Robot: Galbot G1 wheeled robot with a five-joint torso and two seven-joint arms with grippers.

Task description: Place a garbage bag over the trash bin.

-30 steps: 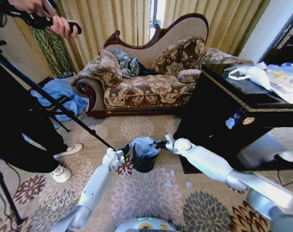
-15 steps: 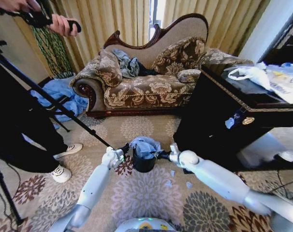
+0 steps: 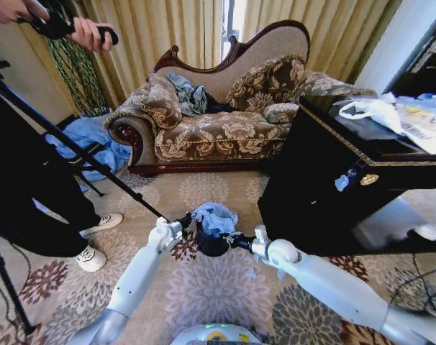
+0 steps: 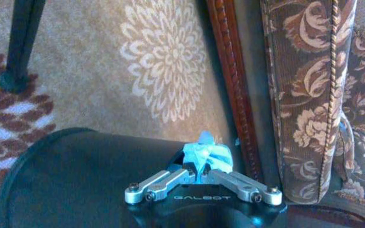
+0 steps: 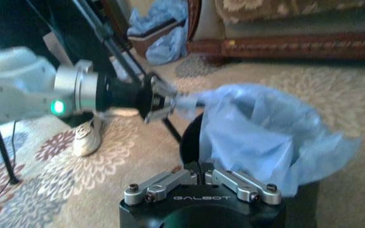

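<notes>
The garbage bag (image 3: 214, 216) is pinched at its left edge by the left gripper (image 3: 187, 221); its near edge is clamped by the right gripper (image 3: 229, 239) over the trash bin (image 3: 212, 244).

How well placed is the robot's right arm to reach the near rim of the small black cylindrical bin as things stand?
Probably well placed. The right gripper is already at the bin's near rim, shut on the thin pale blue garbage bag. Nothing stands between them; the left gripper pinches the bag at the opposite side.
</notes>
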